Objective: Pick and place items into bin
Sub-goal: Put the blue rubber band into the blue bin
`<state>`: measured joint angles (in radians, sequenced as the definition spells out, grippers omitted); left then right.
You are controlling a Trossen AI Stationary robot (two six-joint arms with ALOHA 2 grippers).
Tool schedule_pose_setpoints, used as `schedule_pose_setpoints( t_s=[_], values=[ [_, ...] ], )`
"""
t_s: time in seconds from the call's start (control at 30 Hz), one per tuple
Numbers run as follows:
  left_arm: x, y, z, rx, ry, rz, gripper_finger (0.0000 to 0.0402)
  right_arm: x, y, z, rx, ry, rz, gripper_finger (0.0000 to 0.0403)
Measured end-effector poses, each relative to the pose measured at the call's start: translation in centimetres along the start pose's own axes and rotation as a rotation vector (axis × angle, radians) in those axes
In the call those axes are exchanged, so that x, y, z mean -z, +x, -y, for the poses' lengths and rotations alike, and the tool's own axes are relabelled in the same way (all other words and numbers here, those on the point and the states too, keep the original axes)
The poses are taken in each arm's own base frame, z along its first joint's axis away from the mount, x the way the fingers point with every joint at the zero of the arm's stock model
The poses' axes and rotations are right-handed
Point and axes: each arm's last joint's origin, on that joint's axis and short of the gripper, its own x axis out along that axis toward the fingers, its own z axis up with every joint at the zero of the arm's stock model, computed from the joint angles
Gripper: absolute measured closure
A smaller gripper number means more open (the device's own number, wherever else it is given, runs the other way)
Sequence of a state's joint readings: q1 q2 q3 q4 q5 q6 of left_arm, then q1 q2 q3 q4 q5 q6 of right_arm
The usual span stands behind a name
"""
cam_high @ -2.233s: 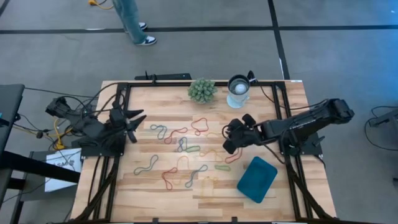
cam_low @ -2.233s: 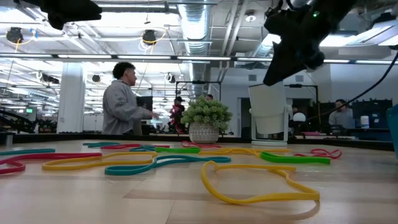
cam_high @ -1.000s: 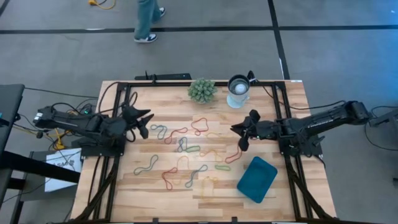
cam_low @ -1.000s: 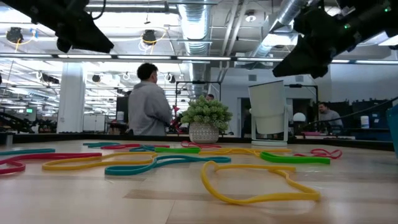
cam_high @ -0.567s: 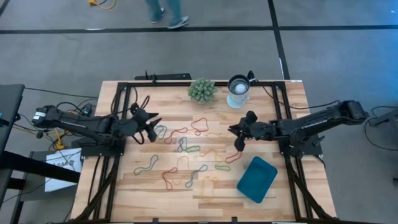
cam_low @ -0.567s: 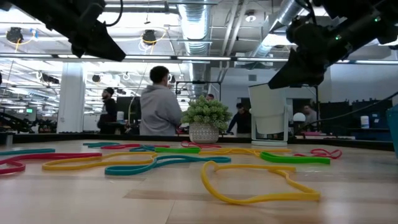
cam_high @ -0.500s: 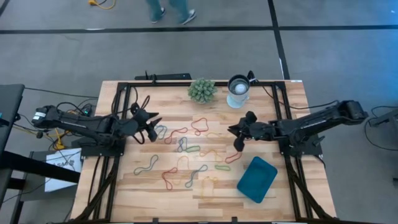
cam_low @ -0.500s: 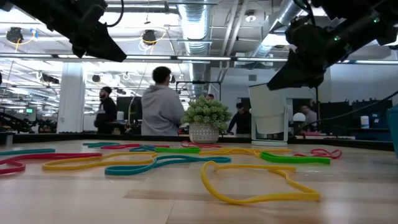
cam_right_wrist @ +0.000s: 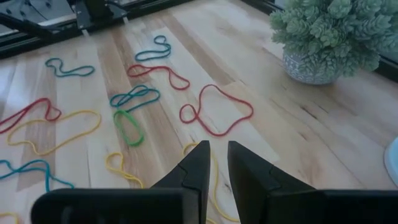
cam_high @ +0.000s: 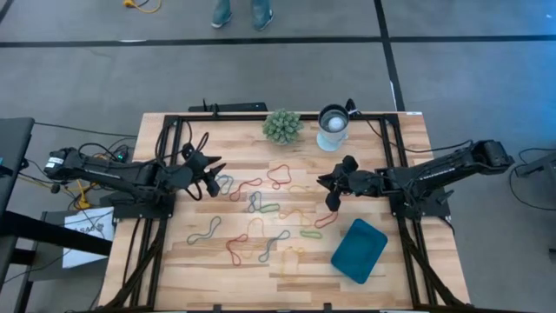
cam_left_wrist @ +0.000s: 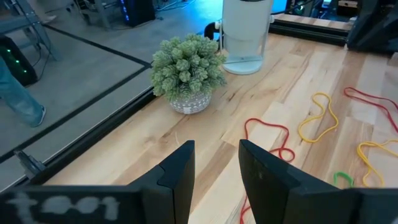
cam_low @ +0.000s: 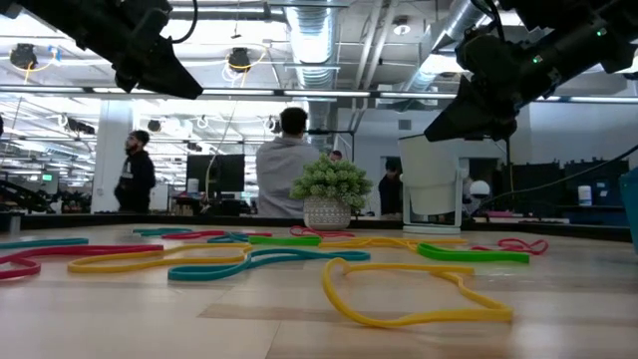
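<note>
Several rubber-band items lie flat and scattered on the wooden table: a red loop (cam_high: 280,176), a green one (cam_high: 311,234), a yellow one (cam_low: 419,294), and others. The teal bin (cam_high: 359,249) sits on the table at the near right. My left gripper (cam_high: 211,176) hovers open above the left end of the scatter; nothing is between its fingers (cam_left_wrist: 216,146). My right gripper (cam_high: 330,184) hovers over the right end of the scatter, above a red loop (cam_right_wrist: 216,111). Its fingers (cam_right_wrist: 217,146) stand a narrow gap apart and hold nothing.
A spiky green plant ball (cam_high: 282,126) and a round white-and-metal cup (cam_high: 333,126) stand at the table's far edge. A black frame (cam_high: 169,148) runs round the table. People walk in the room beyond the table.
My left gripper has gone a little toward the table's right edge and down, over the left end of the bands, and then kept still. The bands lie as before. A person has walked across the room behind the table.
</note>
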<state>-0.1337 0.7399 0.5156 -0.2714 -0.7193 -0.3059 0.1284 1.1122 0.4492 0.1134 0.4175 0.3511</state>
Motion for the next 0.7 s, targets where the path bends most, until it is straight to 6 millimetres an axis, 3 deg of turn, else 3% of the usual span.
schedule_pose_setpoints(
  t_s=[0.7],
  values=[
    [0.24,0.0,-0.15,-0.032,0.011,-0.013,0.0285,-0.01,0.0,0.0,0.002,0.0,0.001,0.0351]
  ],
)
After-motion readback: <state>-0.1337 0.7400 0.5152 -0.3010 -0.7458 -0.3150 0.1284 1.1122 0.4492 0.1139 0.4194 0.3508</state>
